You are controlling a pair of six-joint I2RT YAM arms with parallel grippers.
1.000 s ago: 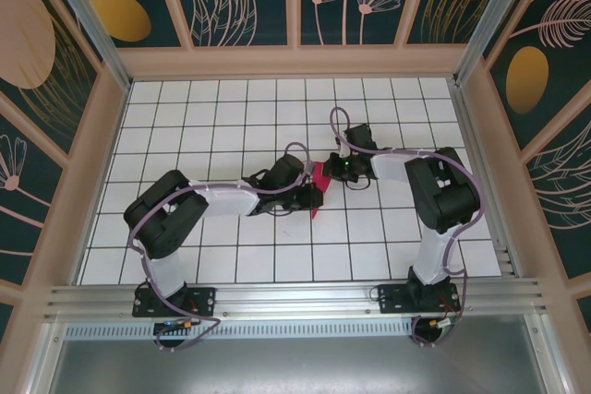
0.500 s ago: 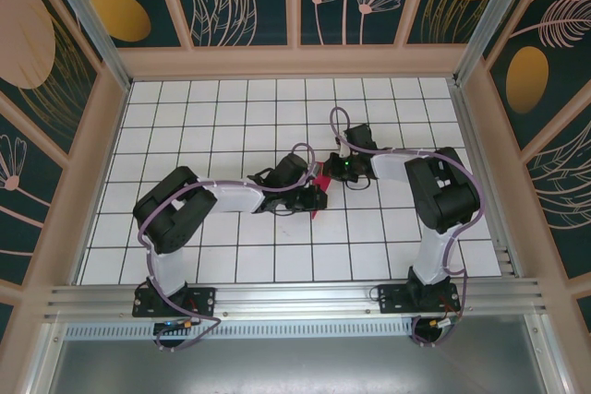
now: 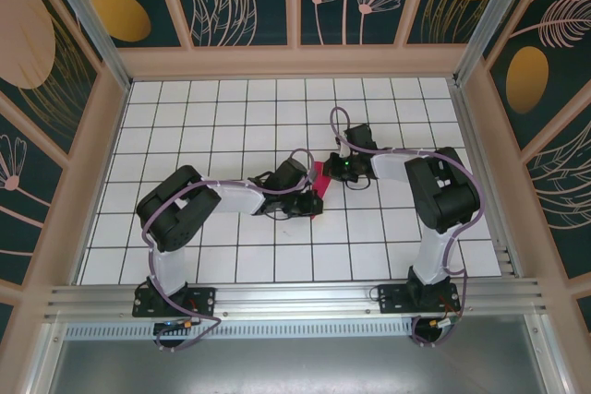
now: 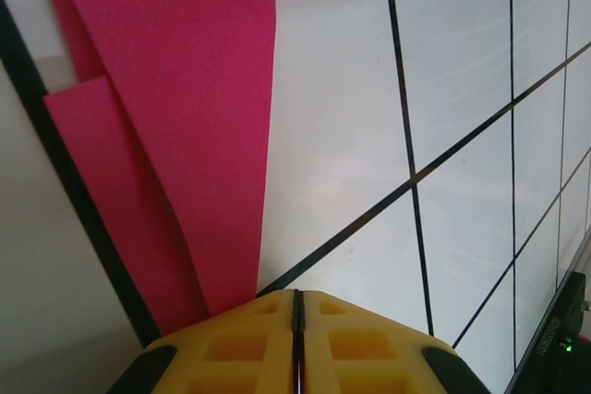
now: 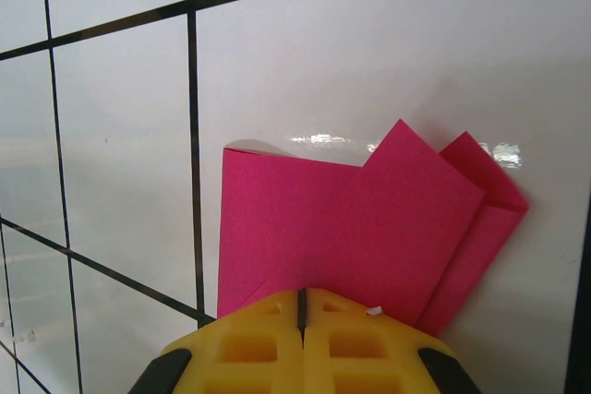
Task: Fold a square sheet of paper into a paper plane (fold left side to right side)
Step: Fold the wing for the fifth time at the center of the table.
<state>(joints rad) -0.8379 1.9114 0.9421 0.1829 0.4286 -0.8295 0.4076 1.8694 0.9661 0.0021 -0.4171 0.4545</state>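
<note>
Folding looked well under way, by my judgement: the paper was no flat square but a narrow, layered shape with overlapping flaps, lying flat on the white gridded table. I could not make out a clean dart with a centre crease, but the left-over-right fold seemed made and its pressing under way. My left gripper sat at the paper's left edge, jaws together, tips at the paper's narrow end; whether they pinched a layer I could not tell. My right gripper stood at the paper's right side, jaws together too, tips over its near edge.
</note>
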